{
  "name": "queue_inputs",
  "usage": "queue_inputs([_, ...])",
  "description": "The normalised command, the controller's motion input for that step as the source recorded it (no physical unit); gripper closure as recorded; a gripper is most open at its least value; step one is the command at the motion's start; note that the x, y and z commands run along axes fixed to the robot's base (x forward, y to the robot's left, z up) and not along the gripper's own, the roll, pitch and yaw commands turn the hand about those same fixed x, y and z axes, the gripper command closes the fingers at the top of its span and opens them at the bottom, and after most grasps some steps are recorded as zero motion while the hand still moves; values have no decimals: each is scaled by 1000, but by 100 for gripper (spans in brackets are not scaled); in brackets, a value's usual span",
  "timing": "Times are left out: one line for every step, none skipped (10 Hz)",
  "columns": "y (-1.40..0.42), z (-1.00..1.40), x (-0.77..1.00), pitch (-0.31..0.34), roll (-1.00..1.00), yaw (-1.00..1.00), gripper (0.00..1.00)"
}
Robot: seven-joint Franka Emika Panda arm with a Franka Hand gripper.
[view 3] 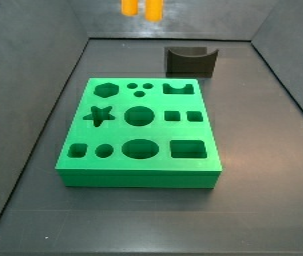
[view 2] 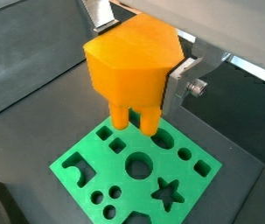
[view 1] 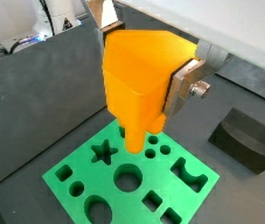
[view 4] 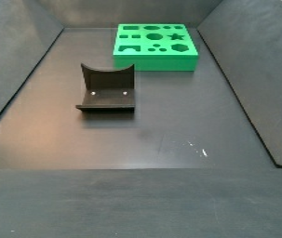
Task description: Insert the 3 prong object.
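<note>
My gripper (view 1: 146, 74) is shut on the orange 3 prong object (view 1: 141, 66), gripping its blocky body between silver fingers (view 1: 184, 87). The piece hangs prongs down above the green block (view 1: 111, 188), near the edge with a cluster of small round holes (view 1: 156, 149). Both wrist views show this: the object (view 2: 129, 66), its prongs (view 2: 135, 118) clear of the green block (view 2: 100, 171), and a finger (view 2: 184, 80). In a side view only the prongs (view 3: 142, 8) show at the top edge, high above the green block (view 3: 114, 135). The gripper is out of the view where the block (view 4: 155, 58) lies far back.
A dark grey curved block (view 3: 190, 62) stands behind the green block, and also shows in a wrist view (view 1: 249, 140) and a side view (view 4: 106, 91). Dark walls (view 3: 34, 90) enclose the floor on both sides.
</note>
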Motion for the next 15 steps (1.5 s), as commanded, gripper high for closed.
queue_inputs([326,-731,134,-4,31,77,100])
queue_inputs([583,-903,211,-6,43,157,100])
queue_inputs([677,-1000,63,-44,50,109,100])
queue_inputs([649,-1000,0,-49,34,40,100])
queue_inputs([557,-1000,-74,-49,-21,-20,100])
queue_inputs([411,-869,-57,-49,-134,-60,100])
queue_inputs([366,-797,-60,-51,-186,-91,100])
queue_inputs([366,-754,0,-13,-201,-114,100])
queue_inputs([280,-820,0,-31,-157,-160,100])
queue_inputs([194,-720,0,-94,-134,-134,100])
queue_inputs([46,-343,0,-129,-199,0,100])
queue_inputs([0,-300,3,-81,-79,14,100])
queue_inputs([-103,-186,-3,-76,17,-523,100])
queue_inputs([-57,-77,-126,0,119,-491,100])
queue_inputs([-77,-111,-129,0,96,-446,100])
